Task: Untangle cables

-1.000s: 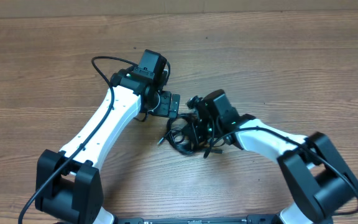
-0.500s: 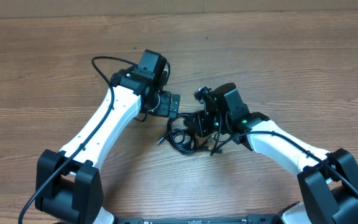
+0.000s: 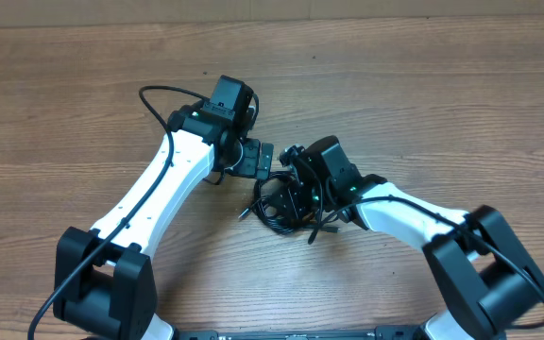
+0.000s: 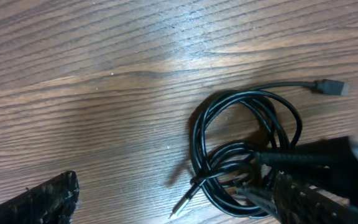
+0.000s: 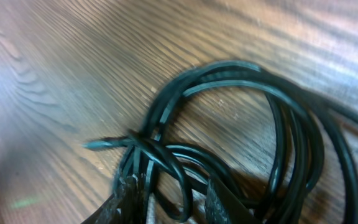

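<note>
The cables (image 3: 274,206) are thin black cords wound in a small bundle on the wooden table between the two arms. In the left wrist view the cables (image 4: 241,155) form loops, with a dark plug (image 4: 331,88) at the upper right and a thin metal jack tip (image 4: 185,202) pointing down-left. My left gripper (image 3: 258,161) is open just above the bundle, its fingers (image 4: 48,199) spread wide and holding nothing. My right gripper (image 3: 294,196) sits on the right side of the bundle. In the right wrist view it (image 5: 173,202) is closing round several strands of the cables (image 5: 241,112).
The thicker black cable (image 3: 163,94) of the left arm arcs over the table at the upper left. Both white arms reach in from the near edge. Bare wood table (image 3: 442,85) surrounds the bundle.
Half a second ago my right wrist had swung right and up; it is now back down-left at the bundle, as one second ago. The left arm has not moved.
</note>
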{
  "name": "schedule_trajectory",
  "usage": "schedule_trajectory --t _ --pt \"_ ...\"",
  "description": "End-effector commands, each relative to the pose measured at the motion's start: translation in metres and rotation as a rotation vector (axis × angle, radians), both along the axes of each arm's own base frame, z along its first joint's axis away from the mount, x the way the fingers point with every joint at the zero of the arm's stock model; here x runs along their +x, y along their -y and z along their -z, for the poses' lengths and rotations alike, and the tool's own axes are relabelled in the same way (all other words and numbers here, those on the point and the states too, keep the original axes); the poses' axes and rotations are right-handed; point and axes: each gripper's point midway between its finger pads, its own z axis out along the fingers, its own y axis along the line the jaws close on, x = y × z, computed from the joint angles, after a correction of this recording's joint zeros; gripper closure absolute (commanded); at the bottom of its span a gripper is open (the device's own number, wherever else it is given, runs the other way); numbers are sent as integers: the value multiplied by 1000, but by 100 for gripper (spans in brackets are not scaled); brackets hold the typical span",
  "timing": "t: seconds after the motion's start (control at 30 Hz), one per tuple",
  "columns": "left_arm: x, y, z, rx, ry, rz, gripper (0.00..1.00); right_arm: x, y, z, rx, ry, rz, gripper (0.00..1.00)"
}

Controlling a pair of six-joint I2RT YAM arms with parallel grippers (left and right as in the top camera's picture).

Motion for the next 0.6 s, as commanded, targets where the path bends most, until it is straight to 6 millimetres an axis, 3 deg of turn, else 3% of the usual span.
schedule_trajectory --t 0.0,0.57 --pt "5 -3 -3 26 21 -18 1 3 -5 6 9 -25 7 69" --pt "2 -5 1 36 10 -19 1 2 -7 16 15 -45 -4 69"
